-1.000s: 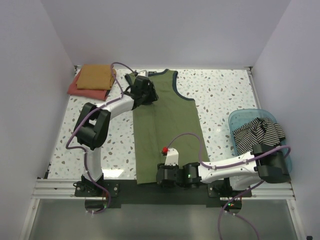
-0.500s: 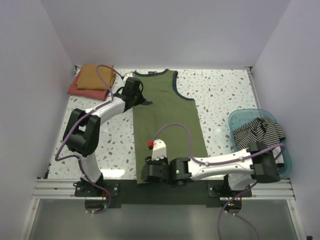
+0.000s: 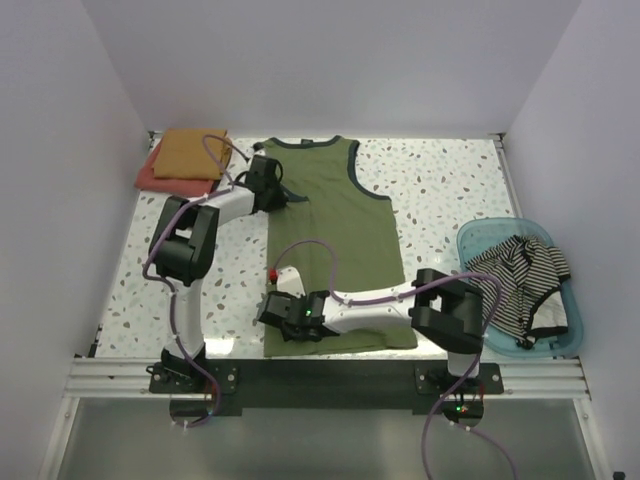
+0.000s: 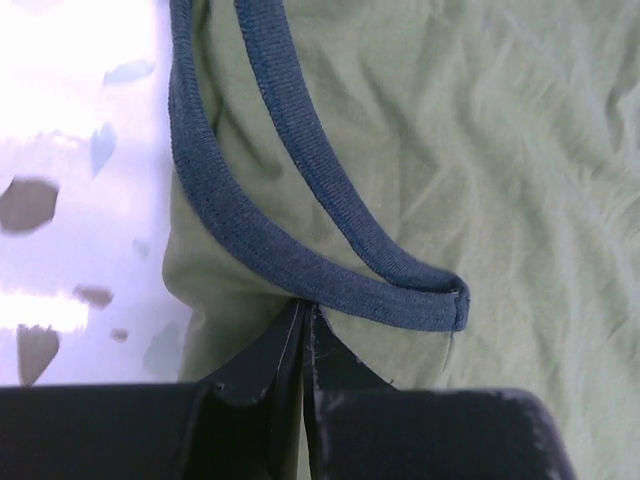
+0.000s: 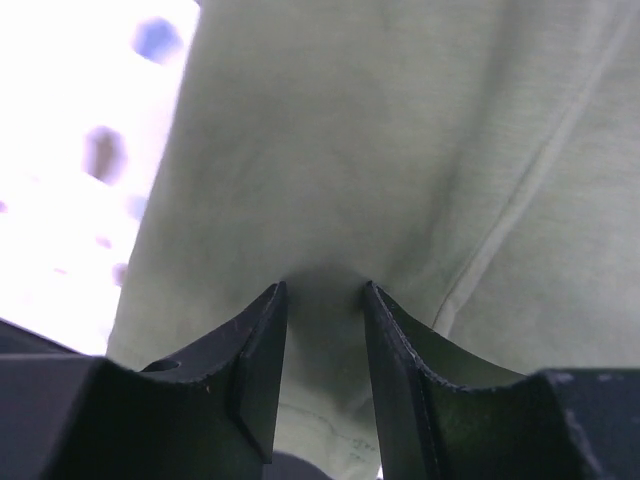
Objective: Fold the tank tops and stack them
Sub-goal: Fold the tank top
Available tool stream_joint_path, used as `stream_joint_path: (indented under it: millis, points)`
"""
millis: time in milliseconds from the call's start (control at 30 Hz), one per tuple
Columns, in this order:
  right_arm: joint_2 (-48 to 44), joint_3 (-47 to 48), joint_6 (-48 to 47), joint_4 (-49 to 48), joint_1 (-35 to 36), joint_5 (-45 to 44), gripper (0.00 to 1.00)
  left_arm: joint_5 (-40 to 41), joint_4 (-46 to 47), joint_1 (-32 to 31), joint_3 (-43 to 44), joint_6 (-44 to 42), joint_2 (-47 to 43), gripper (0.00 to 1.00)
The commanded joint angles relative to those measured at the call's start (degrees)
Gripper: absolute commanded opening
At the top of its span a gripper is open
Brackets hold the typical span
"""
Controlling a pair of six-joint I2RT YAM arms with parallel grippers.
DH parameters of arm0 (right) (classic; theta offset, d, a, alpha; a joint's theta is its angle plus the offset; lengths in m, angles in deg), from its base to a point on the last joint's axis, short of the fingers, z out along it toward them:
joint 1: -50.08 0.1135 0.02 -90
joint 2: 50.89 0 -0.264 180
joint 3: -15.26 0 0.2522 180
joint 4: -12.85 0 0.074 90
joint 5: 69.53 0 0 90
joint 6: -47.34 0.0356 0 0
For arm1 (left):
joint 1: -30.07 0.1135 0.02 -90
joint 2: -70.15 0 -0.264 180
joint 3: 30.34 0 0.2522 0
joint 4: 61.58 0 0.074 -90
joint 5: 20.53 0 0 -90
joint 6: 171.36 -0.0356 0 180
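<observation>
Top view: the olive tank top [image 3: 340, 235] lies flat on the table [image 3: 450, 190], with the left gripper [image 3: 268, 186] at its far-left armhole and the right gripper [image 3: 280, 312] at its near-left hem.

Left wrist: the jaws are pinched tight on cloth beneath the navy trim [image 4: 290, 270].

Right wrist: the jaws are part open over the fabric, which looks limp and light; the edges seem the best hold.

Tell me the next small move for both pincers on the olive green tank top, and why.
Probably raise both together slightly and slide the near left edge left and away. The left pincer pinches the olive green cloth tank top by its navy armhole trim, and the right pincer is part open over the cloth near the hem's left corner, so that edge looks held only at the armhole end.
</observation>
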Motion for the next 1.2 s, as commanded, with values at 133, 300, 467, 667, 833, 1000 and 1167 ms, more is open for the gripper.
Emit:
stream_joint_path:
  millis: [133,300,467,667,833,1000,1167]
  points:
    - [6.7,6.4,-4.1,-11.7,-7.6,12.2,0.39,-3.8,-4.1,4.3,12.4,-2.6,10.8,0.12]
    - [7.9,11.9,-5.1,-12.4,-9.4,15.1,0.42,-6.3,-5.7,5.7,20.9,-4.9,13.9,0.26]
    - [-0.3,13.1,-6.6,-9.0,-11.9,15.0,0.6,-10.3,-4.5,6.2,23.7,-5.6,9.6,0.44]
    - [-11.9,14.1,-10.8,-1.1,-19.2,13.3,0.65,-11.8,-0.6,6.2,22.8,-5.8,0.0,0.62]
    - [-13.9,13.2,-14.9,3.2,-38.0,21.2,0.62,-13.0,4.3,5.1,11.7,-3.6,-11.5,0.64]
    - [-9.2,13.8,-19.3,2.5,-53.0,24.5,0.54,-12.5,8.2,-3.2,-2.3,-2.2,-21.7,0.59]
    - [3.3,22.7,-21.9,3.2,-62.3,27.3,0.46,-11.1,10.5,-17.4,-16.2,-1.3,-29.9,0.53]
